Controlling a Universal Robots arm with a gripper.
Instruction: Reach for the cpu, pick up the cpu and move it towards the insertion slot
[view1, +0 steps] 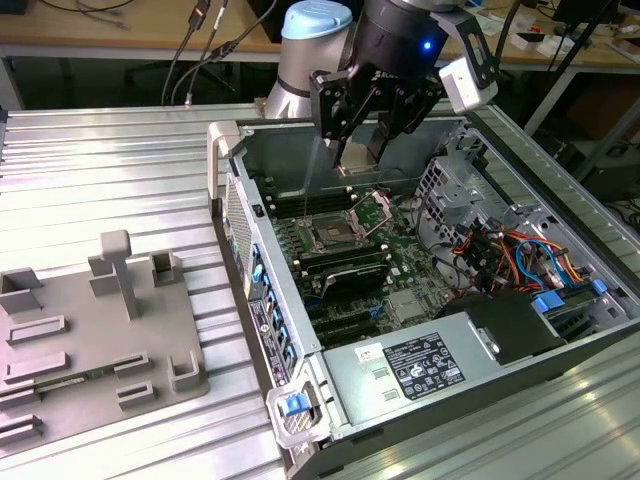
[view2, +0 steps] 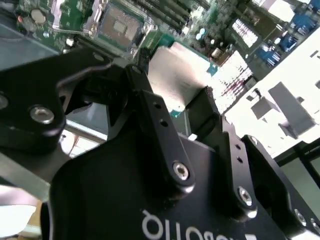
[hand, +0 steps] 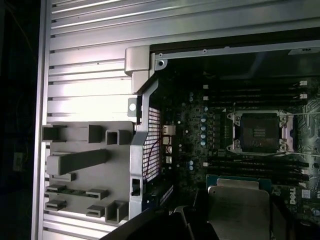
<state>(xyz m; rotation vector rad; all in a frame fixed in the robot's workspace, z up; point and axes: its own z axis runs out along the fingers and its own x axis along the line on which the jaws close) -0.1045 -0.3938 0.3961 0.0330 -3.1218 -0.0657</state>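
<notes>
My gripper (view1: 363, 150) hangs above the back part of the open computer case, shut on the cpu. The cpu (view2: 175, 70) is a flat square chip with a silver top plate and a thin green rim, clamped between the two black fingers (view2: 150, 107). In the first wrist view the cpu (hand: 240, 205) sits a short way from the insertion slot (hand: 258, 131). That slot (view1: 330, 238) is a silver-framed socket with a dark centre on the green motherboard, below and slightly to the exterior view's left of the gripper. In the second wrist view the insertion slot (view2: 117, 25) lies beyond the held chip.
A grey plastic tray (view1: 90, 330) with raised blocks lies on the ribbed metal table at the exterior view's left. The case wall (view1: 250, 230) stands between tray and motherboard. Black memory slots (view1: 340, 268) flank the socket. A drive cage with cables (view1: 500, 240) and a power supply (view1: 420, 365) are at the right.
</notes>
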